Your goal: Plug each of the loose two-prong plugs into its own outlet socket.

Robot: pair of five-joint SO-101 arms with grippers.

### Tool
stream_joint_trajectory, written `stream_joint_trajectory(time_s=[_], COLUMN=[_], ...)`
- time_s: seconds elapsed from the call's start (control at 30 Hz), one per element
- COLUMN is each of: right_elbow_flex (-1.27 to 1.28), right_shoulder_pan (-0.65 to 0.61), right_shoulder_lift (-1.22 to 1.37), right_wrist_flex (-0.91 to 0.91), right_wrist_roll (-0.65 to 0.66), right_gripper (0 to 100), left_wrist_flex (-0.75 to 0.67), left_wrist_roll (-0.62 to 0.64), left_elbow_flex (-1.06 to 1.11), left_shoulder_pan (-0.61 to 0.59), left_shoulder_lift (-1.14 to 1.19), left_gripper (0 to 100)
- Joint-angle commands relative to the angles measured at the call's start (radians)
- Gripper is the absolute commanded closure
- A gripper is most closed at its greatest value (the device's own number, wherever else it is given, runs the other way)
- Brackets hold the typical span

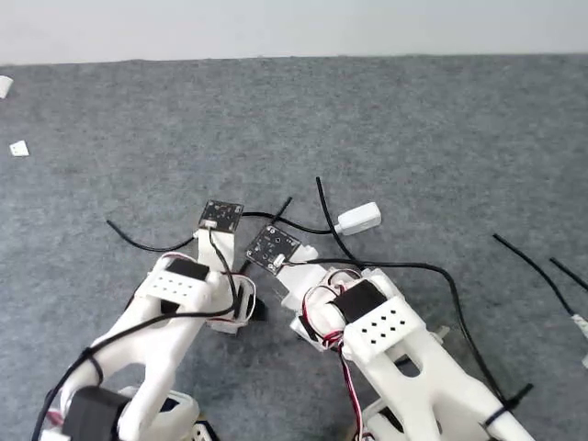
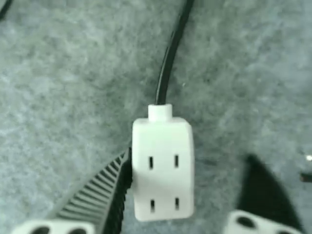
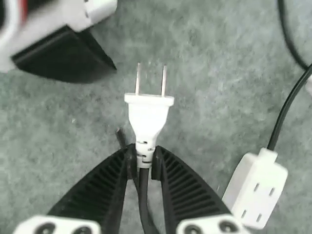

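A white two-prong plug (image 3: 147, 109) lies just above the grey carpet, prongs pointing away from the wrist. My right gripper (image 3: 144, 157) is shut on its ribbed neck where the black cord leaves it. A white outlet block (image 2: 162, 168) with two sockets facing up sits between the fingers of my left gripper (image 2: 187, 168). That gripper is open: its ribbed finger (image 2: 114, 187) touches one side of the block, while the other finger (image 2: 261, 187) stands apart. A second white outlet block (image 3: 256, 192) lies beside my right gripper and appears from above as an outlet block (image 1: 358, 219).
Black cords (image 1: 395, 266) loop over the carpet around both arms (image 1: 184, 294). Two more loose black cables (image 1: 528, 262) lie at the right edge. Small white scraps (image 1: 18, 147) sit at the far left. The left arm's gripper body (image 3: 58, 48) is close ahead of the plug.
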Motion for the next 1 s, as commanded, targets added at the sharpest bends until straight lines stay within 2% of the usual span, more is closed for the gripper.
stream_joint_trajectory(time_s=[0.0,0.23,0.47,0.67,0.8,0.97], right_elbow_flex=[-0.087,-0.250,-0.591,-0.899,-1.013,-1.100], right_shoulder_pan=[0.045,0.179,0.199,0.255,0.274,0.282], right_shoulder_lift=[-0.028,0.002,0.306,0.645,0.851,1.056], right_wrist_flex=[0.071,0.285,0.576,0.705,0.711,0.711], right_wrist_roll=[-0.011,0.008,0.026,0.025,0.025,0.026], right_gripper=[99.0,99.0,99.0,99.0,98.7,91.0], left_wrist_flex=[-0.015,-0.044,-0.051,-0.051,-0.051,-0.051], left_wrist_roll=[0.012,0.011,-0.014,-0.015,-0.015,-0.015], left_elbow_flex=[0.025,0.151,0.170,0.174,0.174,0.179], left_shoulder_pan=[0.011,0.008,-0.071,-0.072,-0.072,-0.072], left_shoulder_lift=[-0.126,-0.391,-0.433,-0.433,-0.433,-0.433], left_gripper=[61,60,60,60,60,60])
